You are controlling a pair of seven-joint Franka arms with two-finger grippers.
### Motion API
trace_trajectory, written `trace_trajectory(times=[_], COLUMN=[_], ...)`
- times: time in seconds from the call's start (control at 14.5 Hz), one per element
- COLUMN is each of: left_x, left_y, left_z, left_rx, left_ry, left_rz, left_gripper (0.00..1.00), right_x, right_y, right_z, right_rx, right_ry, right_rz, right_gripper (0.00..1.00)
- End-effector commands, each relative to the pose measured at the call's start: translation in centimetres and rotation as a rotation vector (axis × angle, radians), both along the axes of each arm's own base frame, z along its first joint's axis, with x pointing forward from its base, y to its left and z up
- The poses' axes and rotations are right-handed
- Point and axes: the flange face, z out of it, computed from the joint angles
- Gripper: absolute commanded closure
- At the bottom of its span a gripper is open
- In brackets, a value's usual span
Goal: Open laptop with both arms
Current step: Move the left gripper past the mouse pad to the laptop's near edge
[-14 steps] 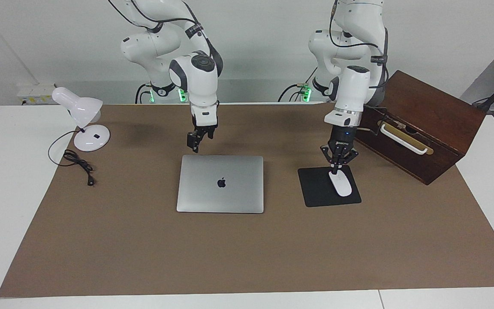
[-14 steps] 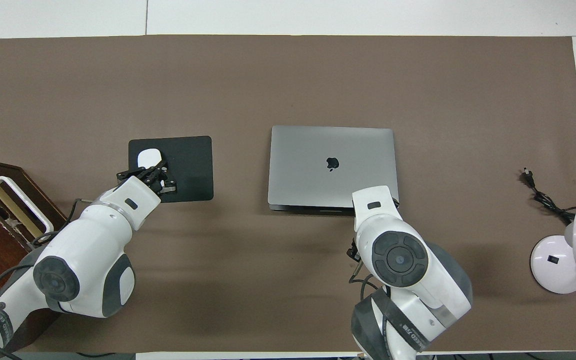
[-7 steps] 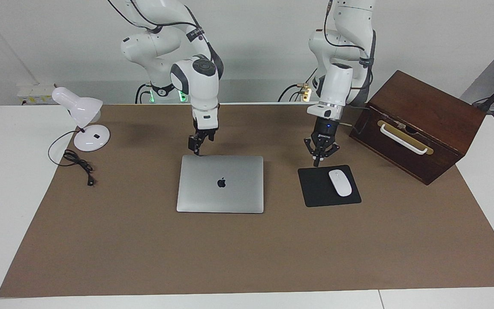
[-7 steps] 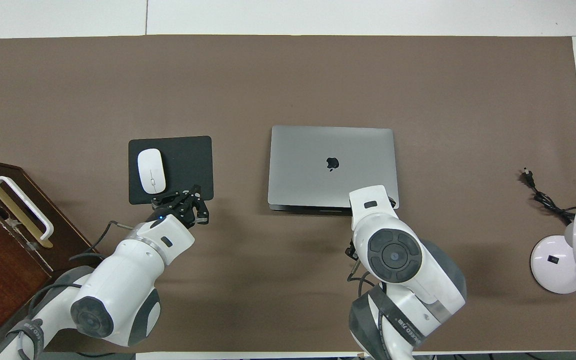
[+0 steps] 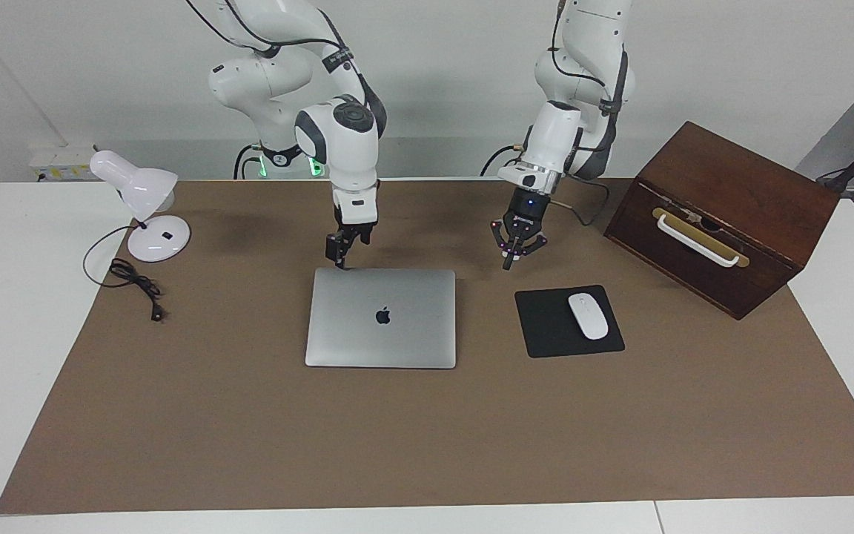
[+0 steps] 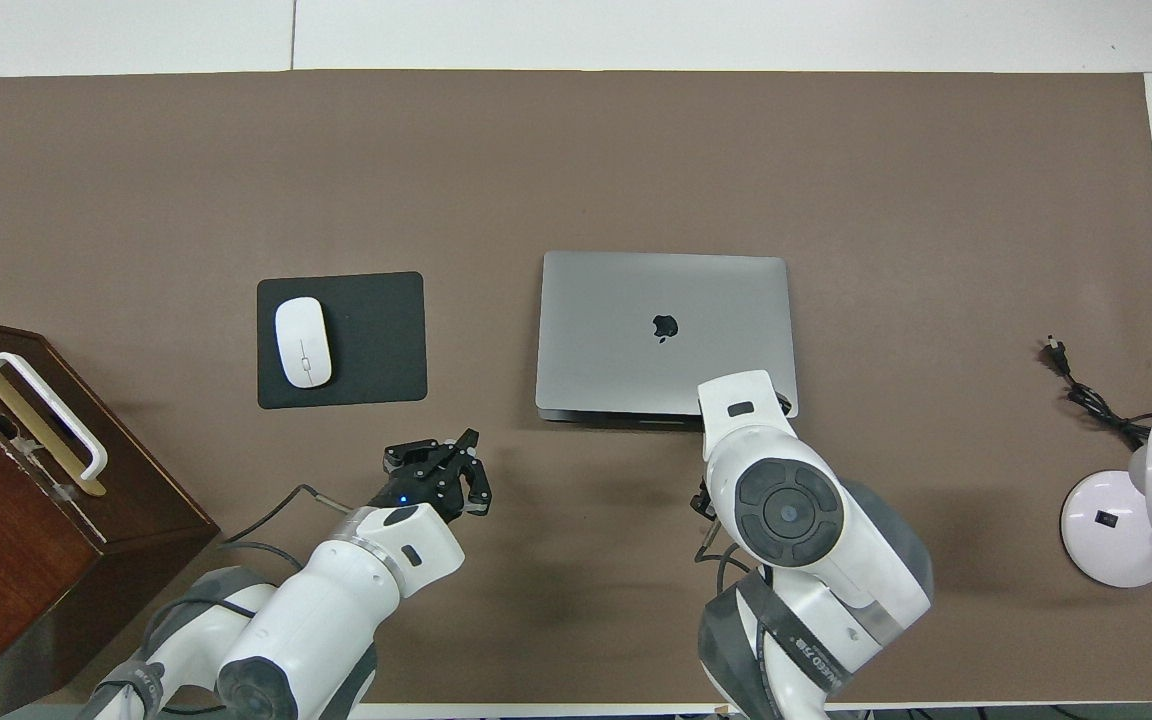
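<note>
Starting at the right arm's end of the bench, you have the white lamp (image 5: pixel 147 215) near the robots' corner. It plays no part in the task.

Next comes the right gripper (image 5: pixel 339 259). It is low at the laptop's corner on the robots' side, toward the right arm's end. Whether it touches the lid, or is released or clenched, cannot be told here.

The laptop (image 5: pixel 381 317) lies shut and flat at the middle of the bench, logo up. Its long axis runs from one end of the bench to the other. Judging by the logo, its opening edge faces the robots, so both arms meet that edge first.

The left gripper (image 5: pixel 514 252) hangs over bare brown mat (image 5: pixel 249 430), just off the laptop's robots'-side corner toward the left arm's end. It carries nothing, and it is shut. It is the one you probably need to bring onto the laptop next.

Past it, the mouse (image 5: pixel 588 315) sits on the mouse pad (image 5: pixel 549 330). The wooden box (image 5: pixel 723 222) stands at the left arm's end.
</note>
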Motion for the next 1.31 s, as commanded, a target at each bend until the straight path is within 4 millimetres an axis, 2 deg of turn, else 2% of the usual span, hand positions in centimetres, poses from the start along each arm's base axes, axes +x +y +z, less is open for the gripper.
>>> trace_trajectory(times=[0.0,0.14,0.28,0.76,1.1,1.24], left_x=[-1.4,-0.6,-0.1,2.2,3.1,3.2], left_y=[-2.2,-4.7,-5.7,-7.5,-7.9,-7.9], left_z=[-1.7,-2.2,-2.7,-2.8,-2.7,-3.4], left_rx=[-0.018,-0.036,-0.037,-0.059,-0.067,-0.058], left_ry=[0.021,0.029,0.034,0.020,0.012,0.020], left_rz=[0.005,0.022,0.027,0.051,0.063,0.065], left_gripper=[1.00,1.00,1.00,1.00,1.00,1.00], right_x=[0.0,0.0,0.0,0.0,0.0,0.0], right_y=[0.0,0.0,0.0,0.0,0.0,0.0], right_z=[-0.1,-0.1,-0.1,-0.1,-0.1,-0.1], right_rx=[-0.004,-0.004,-0.004,-0.005,-0.005,-0.005], right_ry=[-0.030,-0.030,-0.030,-0.030,-0.030,-0.030], right_rz=[0.009,0.009,0.009,0.011,0.011,0.011], right_gripper=[0.00,0.00,0.00,0.00,0.00,0.00])
